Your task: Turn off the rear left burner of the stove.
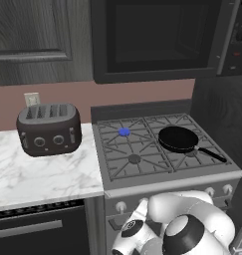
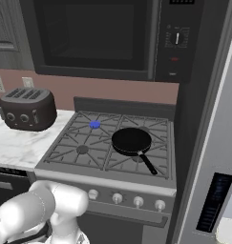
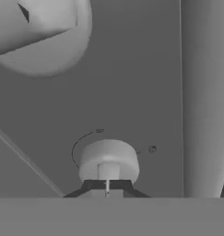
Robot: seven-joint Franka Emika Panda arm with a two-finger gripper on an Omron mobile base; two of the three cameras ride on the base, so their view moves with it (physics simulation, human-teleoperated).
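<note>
A silver knob sits low in my hand view, right at my gripper; whether my fingers clamp it, I cannot tell. The rear left burner glows blue at the stove's upper left grate.

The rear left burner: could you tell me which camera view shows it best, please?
The left base view: the rear left burner sits near centre, its bright blue cap unobstructed among the grates. The right base view shows it too, smaller and more oblique.
</note>
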